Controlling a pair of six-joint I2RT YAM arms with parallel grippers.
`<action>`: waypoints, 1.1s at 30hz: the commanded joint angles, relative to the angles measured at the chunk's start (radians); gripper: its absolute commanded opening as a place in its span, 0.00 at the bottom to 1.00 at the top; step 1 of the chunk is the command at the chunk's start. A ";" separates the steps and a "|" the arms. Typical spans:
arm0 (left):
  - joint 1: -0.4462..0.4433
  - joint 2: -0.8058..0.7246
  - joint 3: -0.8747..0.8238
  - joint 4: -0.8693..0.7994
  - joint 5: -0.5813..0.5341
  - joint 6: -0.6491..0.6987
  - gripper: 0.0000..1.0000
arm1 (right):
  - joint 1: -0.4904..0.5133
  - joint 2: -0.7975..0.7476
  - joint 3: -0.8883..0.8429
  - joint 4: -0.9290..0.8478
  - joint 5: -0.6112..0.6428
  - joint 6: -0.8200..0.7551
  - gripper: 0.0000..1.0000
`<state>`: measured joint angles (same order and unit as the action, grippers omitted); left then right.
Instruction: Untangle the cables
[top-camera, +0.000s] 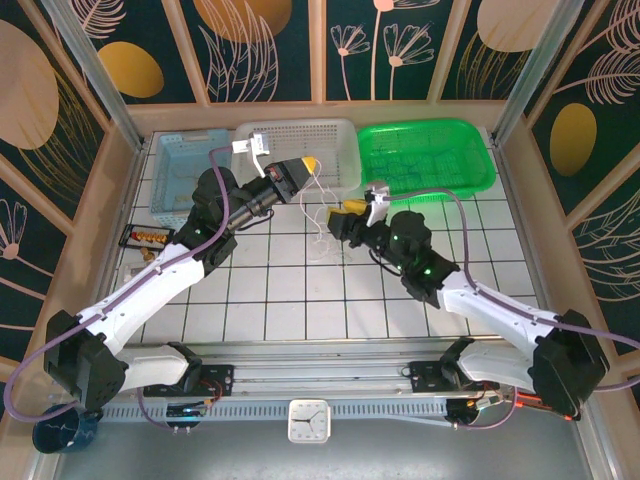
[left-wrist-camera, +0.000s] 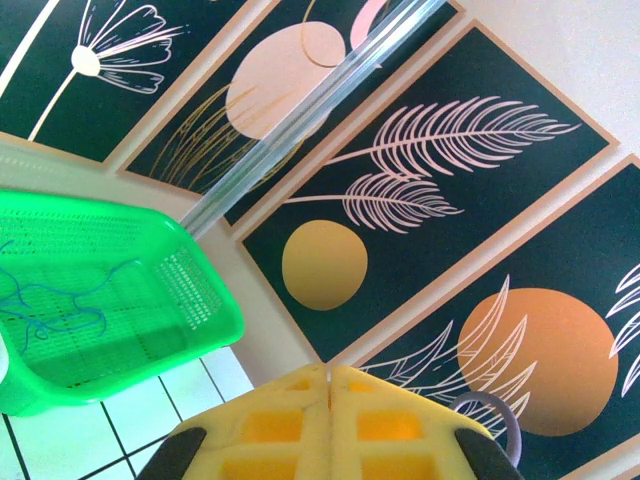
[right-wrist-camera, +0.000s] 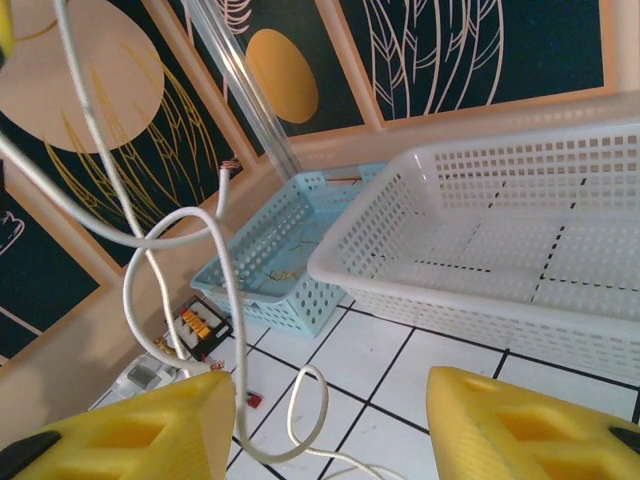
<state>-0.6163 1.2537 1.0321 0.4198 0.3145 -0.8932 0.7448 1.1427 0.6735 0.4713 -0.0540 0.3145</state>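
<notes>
Dark leaf-patterned wall panels enclose a white tiled tabletop.

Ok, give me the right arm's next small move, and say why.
Probably nudge the right gripper sideways so the white cable sits centred between its fingers. Its jaws stand open, and the cable, hanging from the shut left gripper, runs along one finger's inner edge, seemingly off-centre for a grip.

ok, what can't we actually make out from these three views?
Left wrist: the left gripper's shut fingers hide how the white cable sits in the jaws.
Right wrist: the white cable runs off the top edge, so where it leads is cut off.
Top external: the cable is too thin against the white basket and tiles to trace crossings.
Left wrist: the blue wire in the green basket runs off the left edge.
</notes>
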 joint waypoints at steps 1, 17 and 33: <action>0.001 -0.011 0.002 0.059 0.017 -0.008 0.00 | -0.015 0.047 0.041 0.058 -0.013 -0.019 0.52; 0.001 -0.025 0.021 0.068 0.005 -0.004 0.00 | -0.092 0.102 -0.162 0.160 0.016 0.085 0.00; 0.001 -0.042 0.064 0.055 -0.012 0.012 0.00 | -0.091 0.322 -0.272 0.218 0.025 0.163 0.00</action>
<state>-0.6163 1.2388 1.0458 0.4313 0.3061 -0.8955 0.6579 1.4307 0.3973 0.6498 -0.0494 0.4576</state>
